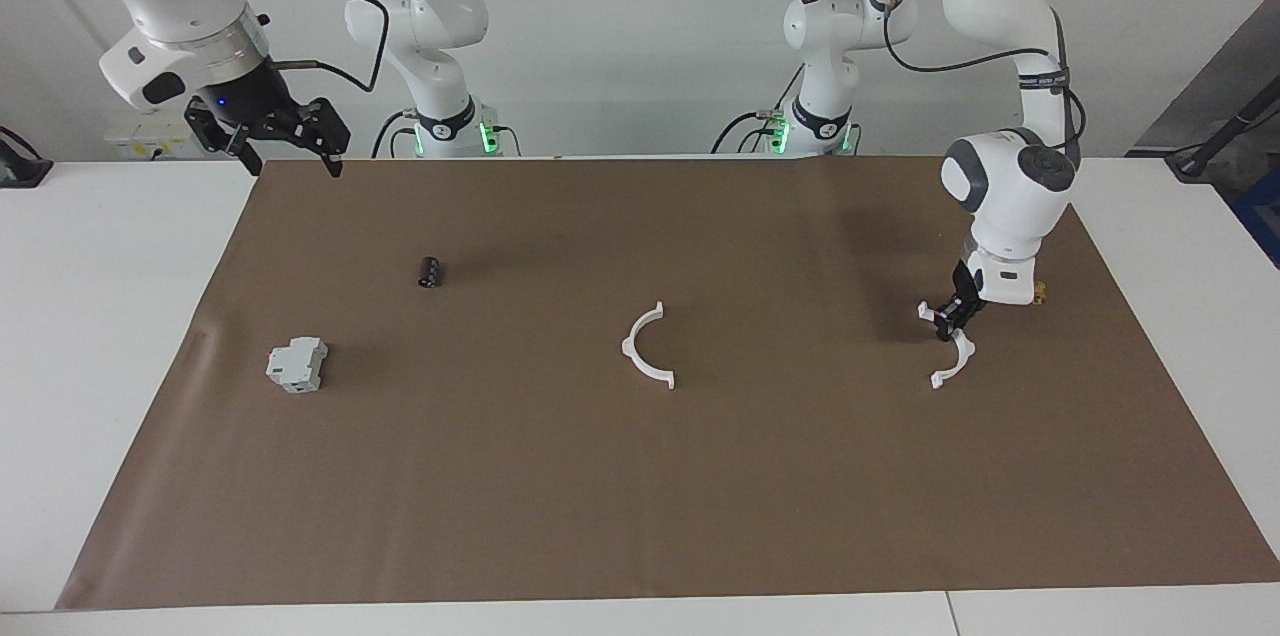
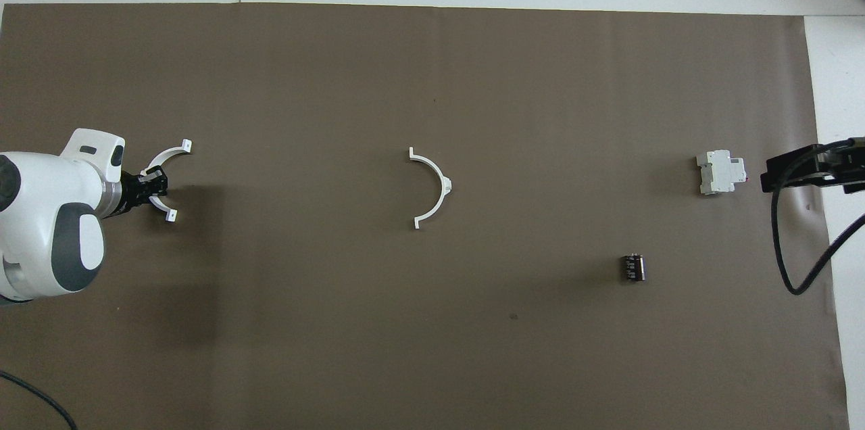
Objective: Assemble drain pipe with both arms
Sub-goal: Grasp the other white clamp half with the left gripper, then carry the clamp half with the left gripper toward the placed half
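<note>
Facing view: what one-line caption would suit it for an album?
Left gripper closes on one white half-ring on the brown mat; the other half-ring lies mid-table.

Wall: plain white, evenly lit. Table: white top, seamed near one edge. Brown mat: covered most of the table, slightly creased at the right arm's end. Green indicator lights: glowed at the table's edge by the wall. Dark equipment: stood off the left arm's end.
</note>
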Robot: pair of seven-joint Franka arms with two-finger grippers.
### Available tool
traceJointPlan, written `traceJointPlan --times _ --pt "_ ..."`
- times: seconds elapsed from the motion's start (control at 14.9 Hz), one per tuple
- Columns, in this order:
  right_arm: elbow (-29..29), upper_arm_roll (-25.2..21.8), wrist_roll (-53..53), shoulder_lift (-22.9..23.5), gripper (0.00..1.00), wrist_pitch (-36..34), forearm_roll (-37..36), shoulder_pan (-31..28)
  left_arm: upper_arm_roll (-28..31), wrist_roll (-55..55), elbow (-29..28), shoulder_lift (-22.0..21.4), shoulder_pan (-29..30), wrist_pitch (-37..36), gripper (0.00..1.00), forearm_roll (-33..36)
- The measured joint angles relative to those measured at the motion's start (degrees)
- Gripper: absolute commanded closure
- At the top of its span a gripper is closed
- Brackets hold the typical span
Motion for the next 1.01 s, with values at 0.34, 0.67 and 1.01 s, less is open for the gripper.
traceJointPlan --times 0.34,0.67,1.01 --pt "0.0 -0.07 0.0 0.0 0.0 0.0 0.0 -0.11 -0.58 -0.13 3.73 -0.02 -1.9 -5.8 1.0 0.0" --pt "-0.02 -0.05 0.0 0.0 0.0 0.0 0.03 -0.11 -0.98 -9.48 14.66 -0.58 -9.94 -18.77 1.0 -0.05" --pt "-0.03 -0.22 0.0 0.0 0.0 0.0 0.05 -0.37 -1.23 -35.82 15.68 -0.49 -24.4 -19.24 1.0 0.08"
